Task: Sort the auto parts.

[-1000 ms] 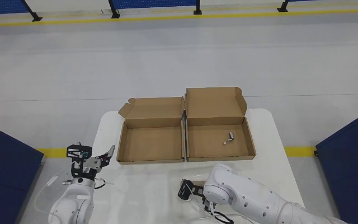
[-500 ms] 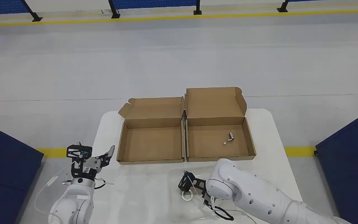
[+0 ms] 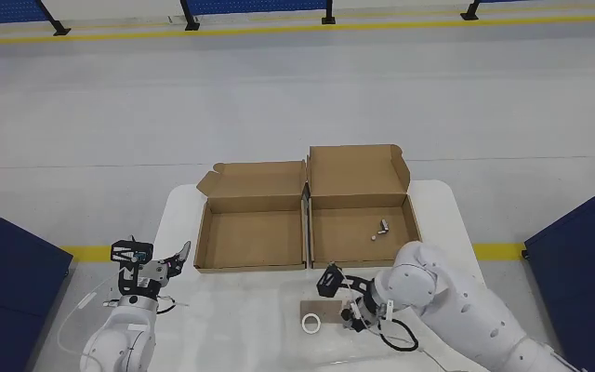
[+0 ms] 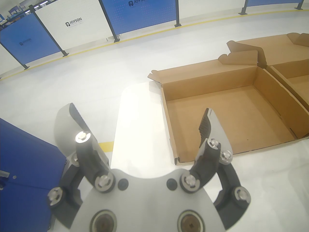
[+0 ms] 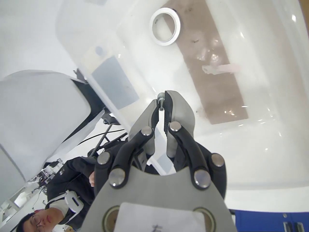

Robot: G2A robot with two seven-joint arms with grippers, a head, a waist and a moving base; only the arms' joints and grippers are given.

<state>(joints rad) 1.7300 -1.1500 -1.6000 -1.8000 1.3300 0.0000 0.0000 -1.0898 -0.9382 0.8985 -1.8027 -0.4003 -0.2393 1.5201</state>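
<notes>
- Pinching a small threaded metal piece (image 5: pixel 161 101) at its very tips, the right gripper (image 5: pixel 162 97) has its fingers closed tight on it. It hangs above the clear tray (image 5: pixel 74 49), just beside the long edge of the brown pad (image 5: pixel 217 92).
- The left gripper (image 4: pixel 142 121) sits at the table's left edge with its fingers spread wide apart, near the left box's front corner.
- A strip of bare white table (image 3: pixel 232 316) lies between the boxes' front walls and the tray.
- The left box (image 3: pixel 251 240) and the right box (image 3: pixel 363 237) stand touching side by side, with their lids folded back away from the robot.
- Two small metal parts (image 3: pixel 382 226) lie on the right box's floor, towards its right wall.
- A smooth white ring (image 5: pixel 165 27) rests partly on the brown pad, at one end.
- A pale, slim part (image 5: pixel 221 68) lies across the pad's middle, well apart from the ring.
- The boxes are matte brown cardboard with notched flaps. The tray is glossy and see-through, with rounded walls. The gripper fingers are grey metal with ribbed black pads.
</notes>
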